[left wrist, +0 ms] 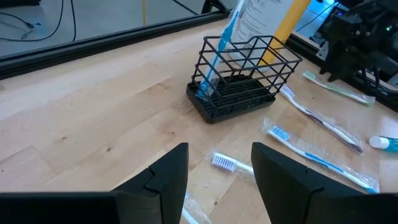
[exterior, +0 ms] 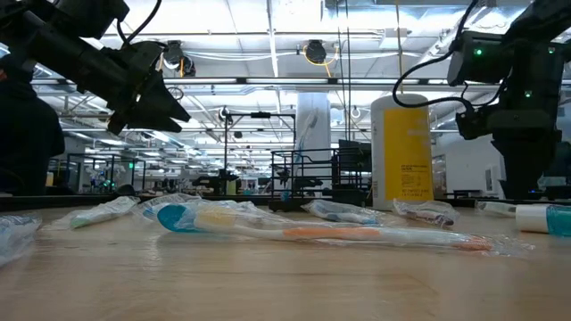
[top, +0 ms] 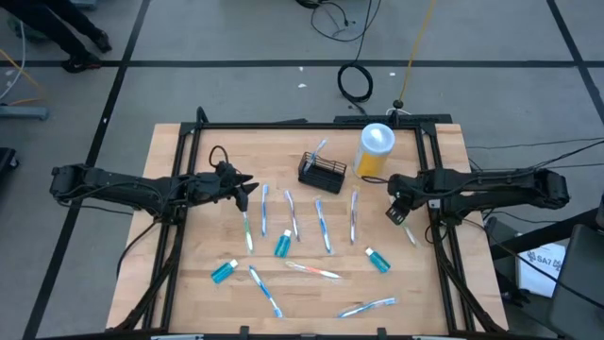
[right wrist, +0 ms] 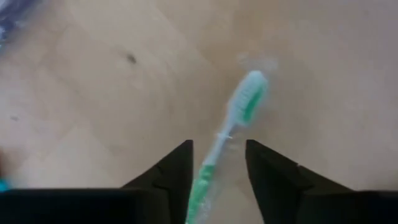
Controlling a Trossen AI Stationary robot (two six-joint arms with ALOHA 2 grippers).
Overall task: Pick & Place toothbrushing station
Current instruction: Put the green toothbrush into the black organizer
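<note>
The toothbrushing station, a small black wire basket [top: 321, 172], stands on its base at the far middle of the table; a wrapped blue toothbrush [left wrist: 219, 53] leans in it. The basket also shows in the left wrist view [left wrist: 242, 74]. My left gripper [top: 247, 192] is open and empty above the table, to the left of the basket and pointing toward it [left wrist: 217, 149]. My right gripper [top: 396, 215] is open near the right edge. It hovers above a green toothbrush [right wrist: 239, 109] that lies on the table, with one finger on either side of it and neither touching.
A tall yellow cup with a white lid [top: 375, 151] stands just right of the basket. Several wrapped toothbrushes [top: 324, 227] and small toothpaste tubes [top: 225, 272] lie across the middle and near part of the table. Black frame rails [top: 436, 189] run along its sides.
</note>
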